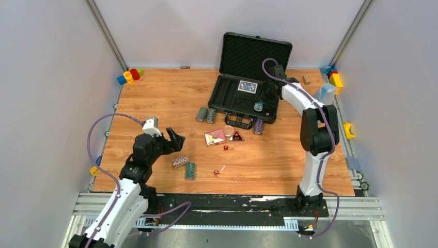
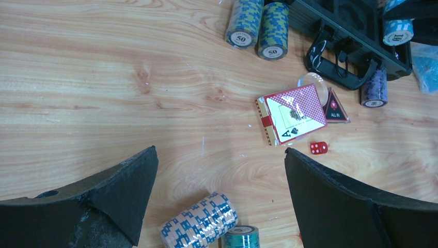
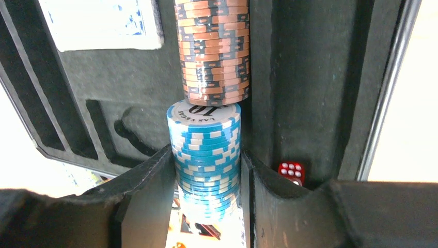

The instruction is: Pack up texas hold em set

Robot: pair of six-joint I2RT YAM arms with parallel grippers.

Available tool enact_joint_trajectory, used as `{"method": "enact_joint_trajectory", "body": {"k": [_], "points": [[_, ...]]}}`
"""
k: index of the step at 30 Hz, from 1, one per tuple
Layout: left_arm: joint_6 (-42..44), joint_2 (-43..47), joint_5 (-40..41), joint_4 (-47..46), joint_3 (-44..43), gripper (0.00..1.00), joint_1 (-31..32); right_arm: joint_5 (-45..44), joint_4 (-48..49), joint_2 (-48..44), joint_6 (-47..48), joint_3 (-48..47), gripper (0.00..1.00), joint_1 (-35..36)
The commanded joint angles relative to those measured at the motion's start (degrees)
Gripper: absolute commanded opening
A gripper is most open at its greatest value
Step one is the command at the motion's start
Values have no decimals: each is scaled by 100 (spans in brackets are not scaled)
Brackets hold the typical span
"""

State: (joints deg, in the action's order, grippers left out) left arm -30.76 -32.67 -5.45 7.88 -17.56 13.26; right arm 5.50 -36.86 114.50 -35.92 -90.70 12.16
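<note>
Woodgrain table (image 1: 165, 98); right gripper (image 3: 206, 178) clamps ribbed blue chip roll (image 3: 204, 139), left gripper (image 2: 221, 165) gapes wide

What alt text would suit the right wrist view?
The right gripper holds a blue chip roll in its jaws, in line with an orange roll in the black case. A red die lies at right, a card deck upper left.

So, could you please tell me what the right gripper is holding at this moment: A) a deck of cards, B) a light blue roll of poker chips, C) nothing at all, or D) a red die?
B: in the right wrist view, the right gripper presses its fingers on both sides of the light blue chip roll, held in the open case against an orange chip roll.
</note>
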Motion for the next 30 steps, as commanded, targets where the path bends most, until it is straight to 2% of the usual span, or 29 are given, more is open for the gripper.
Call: {"method": "enact_joint_trajectory", "body": {"k": [1, 6, 12, 14, 16, 24, 30], "points": [[-30, 26, 75, -66, -43, 100, -8, -191, 304, 263, -17, -741, 29, -139], [-36, 49, 99, -36, -41, 100, -8, -539, 205, 640, 199, -1226, 36, -154], [-43, 63, 98, -33, -41, 100, -7, -830, -3, 659, 457, -1426, 63, -148], [-37, 59, 97, -34, -38, 100, -11, -955, -10, 486, 549, -1344, 67, -110], [-33, 59, 85, -32, -38, 100, -10, -1070, -18, 298, 624, -1249, 68, -50], [-32, 94, 71, -17, -40, 100, -10, -1524, -17, -390, 708, -667, 62, 149], [-43, 141, 62, 3, -33, 100, -15, -1300, 12, -523, 717, -342, 30, 164]]}}
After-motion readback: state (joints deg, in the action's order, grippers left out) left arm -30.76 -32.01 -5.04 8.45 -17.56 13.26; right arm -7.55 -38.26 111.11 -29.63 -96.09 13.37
